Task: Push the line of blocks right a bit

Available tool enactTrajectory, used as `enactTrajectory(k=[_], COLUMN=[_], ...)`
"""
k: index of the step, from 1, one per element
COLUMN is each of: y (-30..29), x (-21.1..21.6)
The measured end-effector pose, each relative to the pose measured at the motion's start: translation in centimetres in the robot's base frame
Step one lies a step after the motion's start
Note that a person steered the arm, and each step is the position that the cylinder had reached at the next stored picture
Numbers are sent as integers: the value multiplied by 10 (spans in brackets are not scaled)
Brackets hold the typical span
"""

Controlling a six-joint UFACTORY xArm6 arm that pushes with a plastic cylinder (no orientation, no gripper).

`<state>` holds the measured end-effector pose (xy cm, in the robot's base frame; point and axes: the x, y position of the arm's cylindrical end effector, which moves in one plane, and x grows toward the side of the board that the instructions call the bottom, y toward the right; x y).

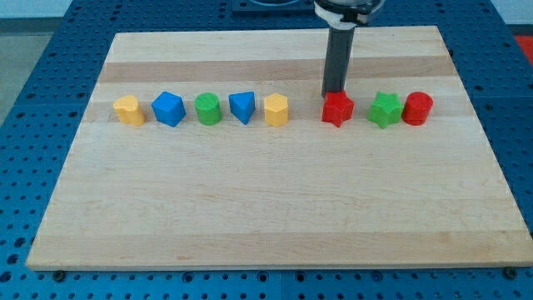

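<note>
Lab bench: blue perforated table [50,50], wooden board [275,192].

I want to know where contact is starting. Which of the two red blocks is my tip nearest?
The red star-shaped block, left of the green star. My tip sits at its top edge; the red cylinder ends the row at the view's right.

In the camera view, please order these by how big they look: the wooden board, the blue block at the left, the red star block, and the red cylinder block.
1. wooden board, far largest.
2. blue block.
3. red star block and red cylinder block: look about alike, so no ranking between them.
My tip sits just above the star.
</note>
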<state>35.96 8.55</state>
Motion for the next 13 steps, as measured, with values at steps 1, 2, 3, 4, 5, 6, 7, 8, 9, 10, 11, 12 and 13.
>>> enactTrajectory(k=[1,2,3,4,5,6,7,8,9,10,11,12,13], y=[0,-5,-15,-39,-96,-151,-211,-263,-311,-359,-381,-382,-369], x=[0,-2,-12,-26,-40,-44,-46,-49,-48,-32,-2,28,43])
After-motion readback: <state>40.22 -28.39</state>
